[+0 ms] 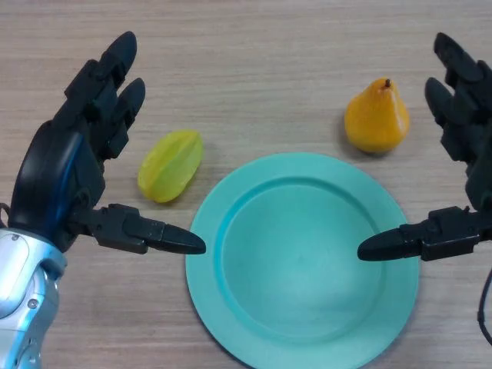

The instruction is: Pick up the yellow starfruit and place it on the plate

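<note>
Since the yellow starfruit [171, 165] lies on the desk at the teal plate's [231, 231] 10 o'clock, long axis running 1-to-7, the open left robot hand [69, 181] right beside it is way closer than the open right robot hand [461, 154].

A pale wooden tabletop [261, 77] fills the whole view, its fine grain running from side to side. Even, soft light falls on it, with only faint shadows. No wall, floor or window shows beyond the tabletop.
</note>
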{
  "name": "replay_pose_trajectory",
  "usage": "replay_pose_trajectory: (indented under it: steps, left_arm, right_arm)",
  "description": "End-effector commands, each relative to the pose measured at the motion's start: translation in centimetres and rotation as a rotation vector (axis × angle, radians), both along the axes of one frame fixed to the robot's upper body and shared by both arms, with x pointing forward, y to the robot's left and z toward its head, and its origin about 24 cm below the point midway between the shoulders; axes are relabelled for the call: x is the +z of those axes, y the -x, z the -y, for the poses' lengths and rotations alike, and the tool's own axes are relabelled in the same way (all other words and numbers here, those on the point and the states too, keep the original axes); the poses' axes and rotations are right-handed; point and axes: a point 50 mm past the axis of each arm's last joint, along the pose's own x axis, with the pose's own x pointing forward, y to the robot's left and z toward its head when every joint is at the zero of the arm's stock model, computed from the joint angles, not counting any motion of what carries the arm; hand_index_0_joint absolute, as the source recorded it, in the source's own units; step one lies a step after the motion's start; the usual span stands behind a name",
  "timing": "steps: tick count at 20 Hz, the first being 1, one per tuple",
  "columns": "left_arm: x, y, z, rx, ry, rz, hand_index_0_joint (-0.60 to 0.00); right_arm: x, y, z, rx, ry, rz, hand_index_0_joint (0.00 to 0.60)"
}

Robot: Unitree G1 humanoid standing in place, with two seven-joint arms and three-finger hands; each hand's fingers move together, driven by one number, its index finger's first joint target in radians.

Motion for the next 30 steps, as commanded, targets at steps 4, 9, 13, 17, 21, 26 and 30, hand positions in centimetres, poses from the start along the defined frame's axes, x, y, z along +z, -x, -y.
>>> replay_pose_trajectory:
  steps: [4,9,13,17,21,26,30]
  left_arm:
    - [2.9,0.7,-0.9,0.034,-0.048,0.199,0.000]
    - [2.6,-1.1,-2.3,0.124,-0.063,0.232,0.000]
    - [1.2,-3.9,-3.7,0.227,-0.140,0.238,0.000]
    - [-0.9,-6.6,-4.6,0.281,-0.078,0.131,0.000]
    - [-2.6,-8.1,-3.9,0.278,-0.068,0.094,0.000]
    - [-4.1,-8.7,-2.4,0.236,-0.104,0.050,0.000]
    - [-4.4,-8.7,-1.5,0.206,-0.105,0.044,-0.150]
  right_arm:
    - [3.0,0.8,0.5,0.012,0.006,0.221,0.000]
    - [3.0,0.9,0.9,0.006,0.006,0.217,0.000]
    - [3.2,1.3,1.1,-0.002,0.004,0.226,0.000]
    - [3.5,1.5,1.3,-0.011,-0.014,0.243,0.000]
    - [3.7,1.6,1.4,-0.024,-0.011,0.250,0.000]
    - [3.7,1.9,1.5,-0.028,-0.007,0.247,0.000]
    - [3.4,2.1,1.5,-0.032,-0.015,0.233,0.000]
